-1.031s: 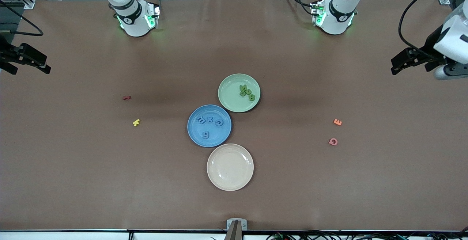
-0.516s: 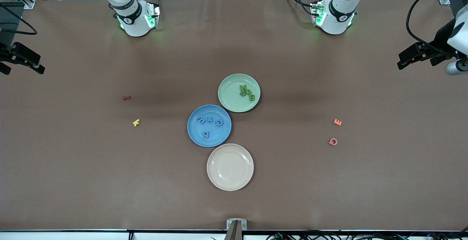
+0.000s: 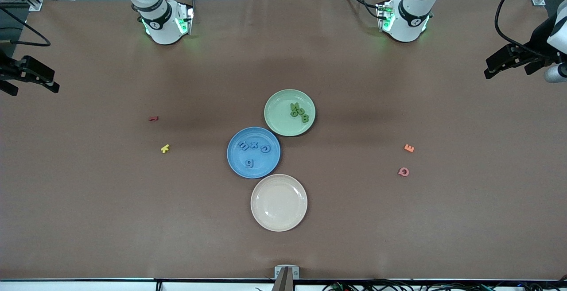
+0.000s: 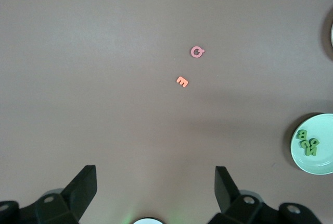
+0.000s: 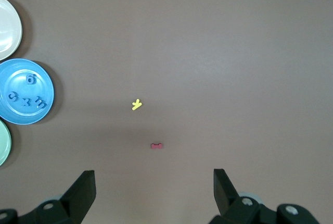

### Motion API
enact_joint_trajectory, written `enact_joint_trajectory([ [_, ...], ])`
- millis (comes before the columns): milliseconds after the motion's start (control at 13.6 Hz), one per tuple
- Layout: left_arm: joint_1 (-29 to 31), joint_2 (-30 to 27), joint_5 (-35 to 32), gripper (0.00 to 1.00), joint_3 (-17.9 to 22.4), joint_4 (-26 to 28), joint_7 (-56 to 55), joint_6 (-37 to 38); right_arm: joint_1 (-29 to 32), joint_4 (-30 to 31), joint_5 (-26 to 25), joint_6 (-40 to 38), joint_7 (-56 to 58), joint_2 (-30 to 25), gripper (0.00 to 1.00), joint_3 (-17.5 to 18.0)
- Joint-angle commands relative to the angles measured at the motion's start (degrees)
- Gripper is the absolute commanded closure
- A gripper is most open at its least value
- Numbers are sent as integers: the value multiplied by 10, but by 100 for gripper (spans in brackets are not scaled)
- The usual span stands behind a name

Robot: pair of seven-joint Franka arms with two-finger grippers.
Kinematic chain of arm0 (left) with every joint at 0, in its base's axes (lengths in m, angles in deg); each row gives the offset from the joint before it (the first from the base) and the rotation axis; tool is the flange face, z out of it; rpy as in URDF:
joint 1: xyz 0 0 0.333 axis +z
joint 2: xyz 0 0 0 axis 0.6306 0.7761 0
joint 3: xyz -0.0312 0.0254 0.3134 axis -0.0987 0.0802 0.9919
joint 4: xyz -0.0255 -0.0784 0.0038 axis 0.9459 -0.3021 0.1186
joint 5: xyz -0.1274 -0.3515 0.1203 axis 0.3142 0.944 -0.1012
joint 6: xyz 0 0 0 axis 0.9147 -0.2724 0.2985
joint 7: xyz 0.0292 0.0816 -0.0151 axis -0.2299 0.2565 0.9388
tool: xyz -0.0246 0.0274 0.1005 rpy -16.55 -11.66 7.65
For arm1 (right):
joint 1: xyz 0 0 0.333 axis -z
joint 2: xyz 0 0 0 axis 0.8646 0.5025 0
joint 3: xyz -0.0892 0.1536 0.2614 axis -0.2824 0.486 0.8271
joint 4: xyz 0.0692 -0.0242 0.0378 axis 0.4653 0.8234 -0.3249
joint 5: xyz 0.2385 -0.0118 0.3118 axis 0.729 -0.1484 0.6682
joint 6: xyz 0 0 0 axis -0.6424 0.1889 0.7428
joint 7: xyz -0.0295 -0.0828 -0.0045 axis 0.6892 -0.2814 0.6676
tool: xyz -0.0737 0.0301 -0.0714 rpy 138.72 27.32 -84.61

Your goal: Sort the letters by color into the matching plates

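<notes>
The blue plate (image 3: pixel 253 173) at the table's middle holds the blue letters m, x, c (image 3: pixel 254 145) and g (image 3: pixel 249 163); it also shows in the right wrist view (image 5: pixel 23 115). The pale green plate (image 3: pixel 280 114), farther from the front camera and touching it, holds the green letters (image 3: pixel 299 111) in a cluster; the left wrist view shows this plate (image 4: pixel 318 161) too. My left gripper (image 3: pixel 507 70) hangs open and empty over the left arm's end of the table (image 4: pixel 155 182). My right gripper (image 3: pixel 34 90) hangs open and empty over the right arm's end (image 5: pixel 153 185).
An empty beige plate (image 3: pixel 278 224) lies nearest the front camera, touching the blue plate. An orange E (image 3: pixel 409 148) and a pink Q (image 3: pixel 403 171) lie toward the left arm's end. A yellow letter (image 3: pixel 165 148) and a red letter (image 3: pixel 153 118) lie toward the right arm's end.
My left gripper has drawn farther out toward its end of the table. My right gripper has shifted a little at its end. Plates and letters have not moved.
</notes>
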Motion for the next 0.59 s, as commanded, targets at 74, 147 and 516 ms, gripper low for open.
enact_joint_trajectory([
  [74, -1, -3, 10, 0, 0, -6, 13, 3, 13, -31, -5, -8, 5, 7, 0, 7],
  [147, -2, 1, 10, 0, 0, -10, 12, 3, 13, -31, -5, -9, -1, 7, 0, 7],
  [516, -8, 4, 1, 0, -2, -14, 11, 3, 5, -32, -7, -9, -48, 7, 0, 9],
])
